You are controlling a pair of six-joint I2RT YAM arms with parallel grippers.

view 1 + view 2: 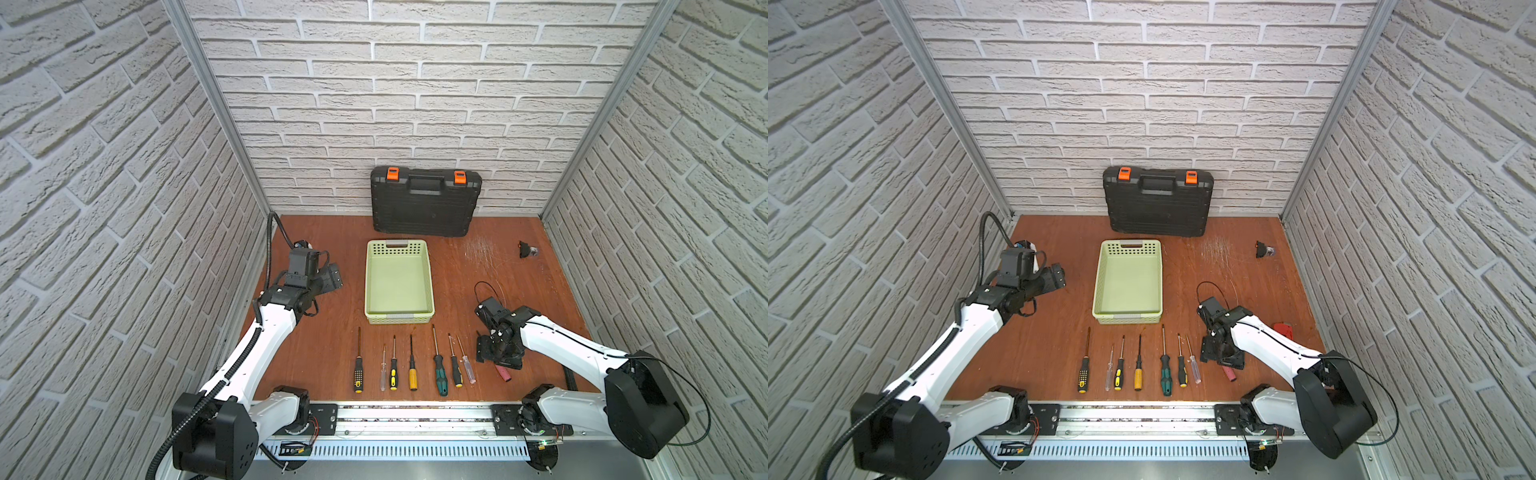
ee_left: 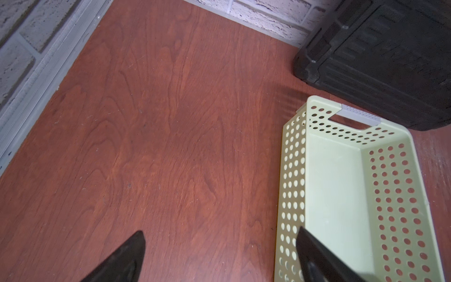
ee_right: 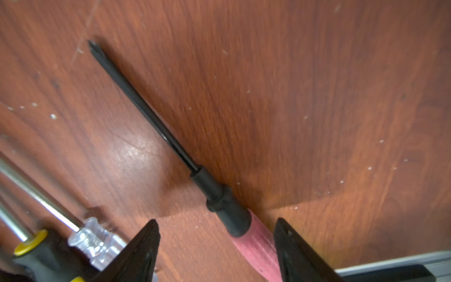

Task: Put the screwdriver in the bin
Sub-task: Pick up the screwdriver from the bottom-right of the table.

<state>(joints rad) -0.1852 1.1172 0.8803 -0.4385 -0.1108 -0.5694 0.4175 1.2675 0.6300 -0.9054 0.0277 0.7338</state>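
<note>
Right hand (image 3: 216, 220) is down low, fingers parted either side of the pink-handled screwdriver (image 3: 253, 240), not clamped on it. It's lying flat on the tabletop (image 3: 317, 97), just past the right end of the row of other screwdrivers (image 1: 411, 365). Left hand (image 2: 219, 230) hangs wide open, holding nothing, just beside the pale green bin (image 2: 292, 171).

Both top views are evenly bright, brick walls (image 1: 104, 166) bowing toward the edges. In the right wrist view glare sheens the surface (image 3: 133, 152) ahead of the right pincer (image 3: 216, 220); the clear-handled screwdriver (image 3: 97, 238) beside it blurs.
</note>
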